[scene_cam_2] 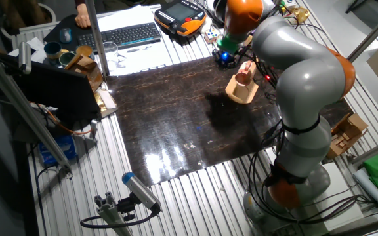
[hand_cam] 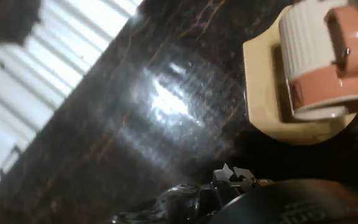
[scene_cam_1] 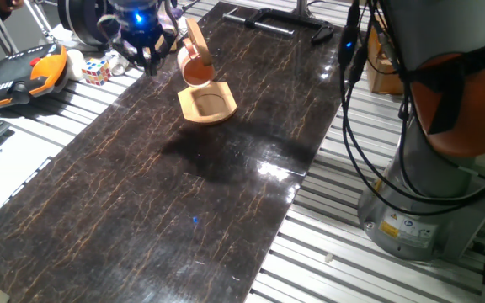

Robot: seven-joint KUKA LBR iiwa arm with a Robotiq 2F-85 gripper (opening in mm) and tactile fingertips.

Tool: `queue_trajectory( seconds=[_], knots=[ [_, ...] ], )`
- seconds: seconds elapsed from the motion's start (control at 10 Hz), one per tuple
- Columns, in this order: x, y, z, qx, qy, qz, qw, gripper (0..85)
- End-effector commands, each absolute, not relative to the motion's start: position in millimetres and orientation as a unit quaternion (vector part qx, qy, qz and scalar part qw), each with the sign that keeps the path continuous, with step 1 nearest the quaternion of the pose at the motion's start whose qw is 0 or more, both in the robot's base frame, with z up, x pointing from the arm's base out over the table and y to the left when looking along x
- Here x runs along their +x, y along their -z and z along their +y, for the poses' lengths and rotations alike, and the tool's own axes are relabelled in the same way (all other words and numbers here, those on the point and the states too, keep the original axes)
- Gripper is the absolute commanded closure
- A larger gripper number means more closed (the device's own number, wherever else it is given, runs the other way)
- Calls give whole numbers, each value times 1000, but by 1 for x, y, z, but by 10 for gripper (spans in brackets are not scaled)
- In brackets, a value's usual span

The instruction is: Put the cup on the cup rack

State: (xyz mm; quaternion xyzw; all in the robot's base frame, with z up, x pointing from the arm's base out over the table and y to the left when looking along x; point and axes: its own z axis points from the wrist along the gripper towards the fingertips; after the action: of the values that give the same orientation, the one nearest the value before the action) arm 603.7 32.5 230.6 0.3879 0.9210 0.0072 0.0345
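The claw (scene_cam_1: 147, 57) hangs low over the far end of the dark marbled surface (scene_cam_1: 167, 194), its tips dark against dark clutter; its jaws are shut together, and nothing is seen between them; in the hand view only a blurred black piece of it shows at the bottom edge. Just beside the claw stands one cup rack (scene_cam_1: 206, 104), a pale wooden base with an upright post; one cup (scene_cam_1: 196, 69) hangs on that post, tilted with its mouth down toward the base, apart from the claw; the hand view cuts off the rack's right side. On the claw's other side, a cube puzzle (scene_cam_1: 96, 70) and an orange-and-black pendant (scene_cam_1: 23, 76) lie on slatted metal; farther off, a keyboard (scene_cam_2: 125, 35) is seen; the grey arm (scene_cam_2: 300, 72) hides part of the surface.
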Motion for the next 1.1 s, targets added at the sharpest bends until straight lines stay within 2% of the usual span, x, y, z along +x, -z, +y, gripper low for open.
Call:
queue_trajectory(
  seconds=[0.0,0.7,1.0],
  knots=[
    [600,-233,33,335,-11,942,28,843],
    [569,-244,47,229,4,973,12,843],
    [566,-245,48,180,16,984,13,843]
  ],
)
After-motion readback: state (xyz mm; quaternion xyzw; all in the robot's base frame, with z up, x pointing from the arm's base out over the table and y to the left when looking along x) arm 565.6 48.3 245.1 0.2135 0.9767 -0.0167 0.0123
